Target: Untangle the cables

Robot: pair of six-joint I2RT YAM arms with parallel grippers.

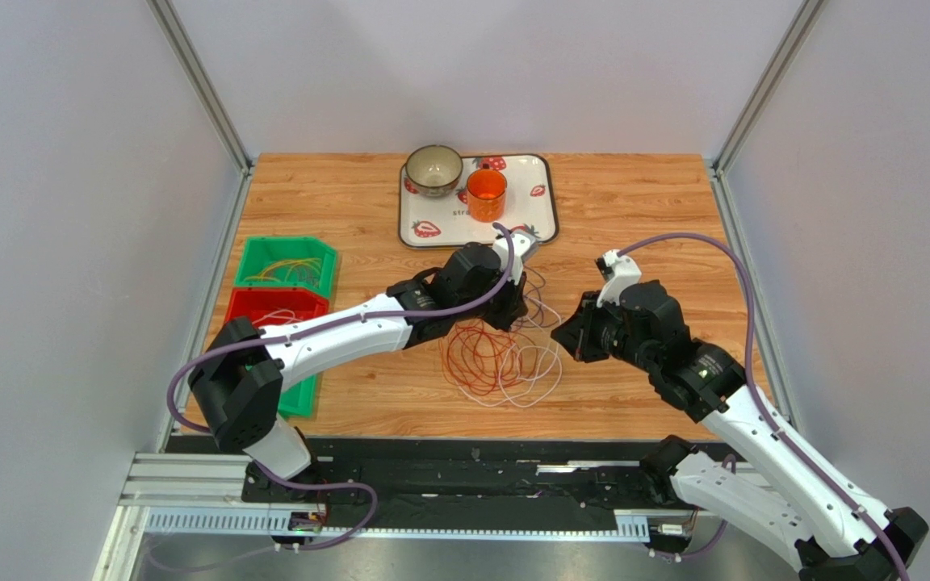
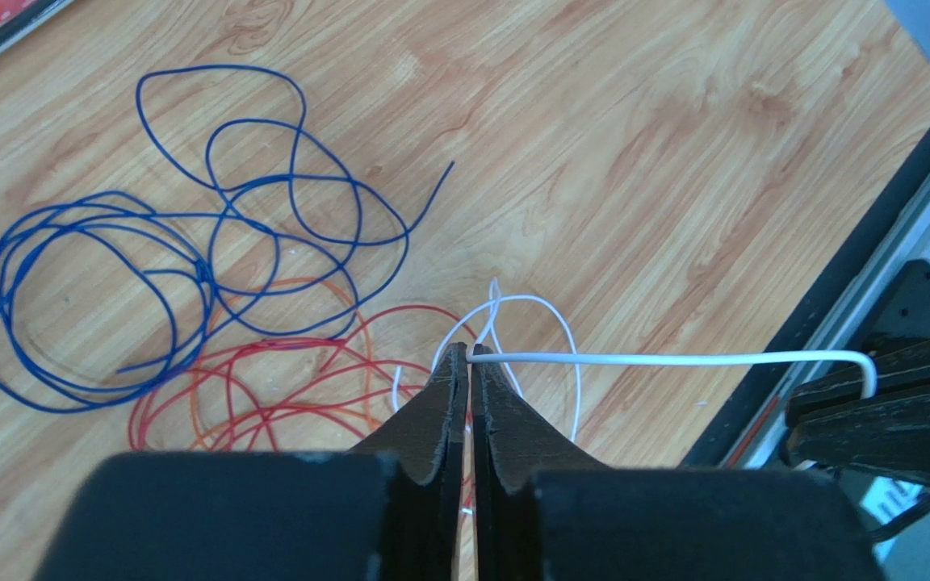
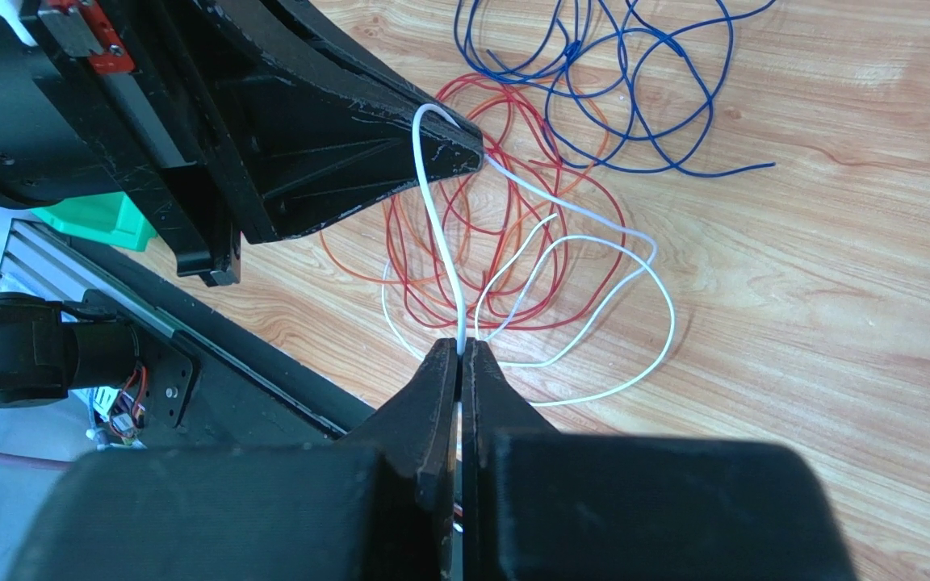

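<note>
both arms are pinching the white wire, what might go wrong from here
1. The left fingers and right fingers both pinch the same thin white cable, with a short span between them; pulling apart may make it slip or strain it.
2. Its loose loops lie across the thin red and orange cable coils; lifting could drag them along and tighten the tangle.

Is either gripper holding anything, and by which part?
Both hold the white cable, pinched between shut jaws: left gripper and right gripper at either end of one straight stretch.
</note>
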